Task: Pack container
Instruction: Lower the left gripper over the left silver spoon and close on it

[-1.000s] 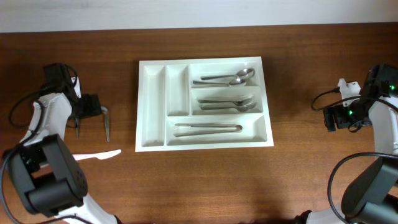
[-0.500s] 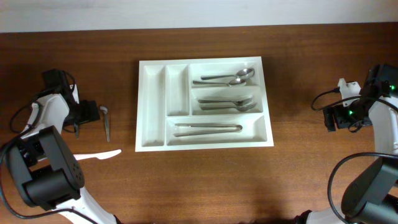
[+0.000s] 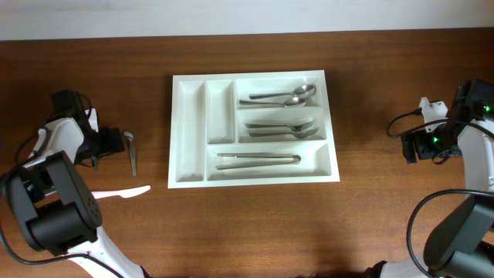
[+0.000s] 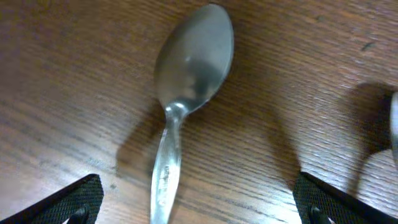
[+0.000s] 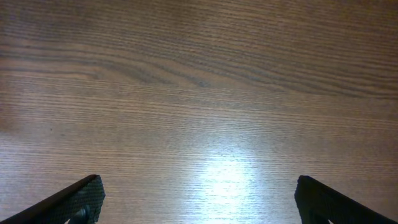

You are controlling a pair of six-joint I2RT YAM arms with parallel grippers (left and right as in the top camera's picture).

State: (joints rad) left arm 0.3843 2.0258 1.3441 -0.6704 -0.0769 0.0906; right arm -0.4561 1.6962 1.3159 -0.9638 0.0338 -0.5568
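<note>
The container is a large white tray in the middle of the table. Its two narrow left compartments are bare. The three crosswise ones hold metal spoons, more cutlery and long metal pieces. My left gripper is open, low over the table left of the tray. In the left wrist view a metal spoon lies on the wood between the open jaws, untouched. My right gripper is open and empty over bare wood, far right of the tray.
A slim metal utensil lies just right of the left gripper; its edge shows in the left wrist view. A white plastic knife lies nearer the front left. Cables trail from both arms.
My left gripper has shifted slightly toward the front of the table. The right arm and the cutlery in the tray have not moved.
</note>
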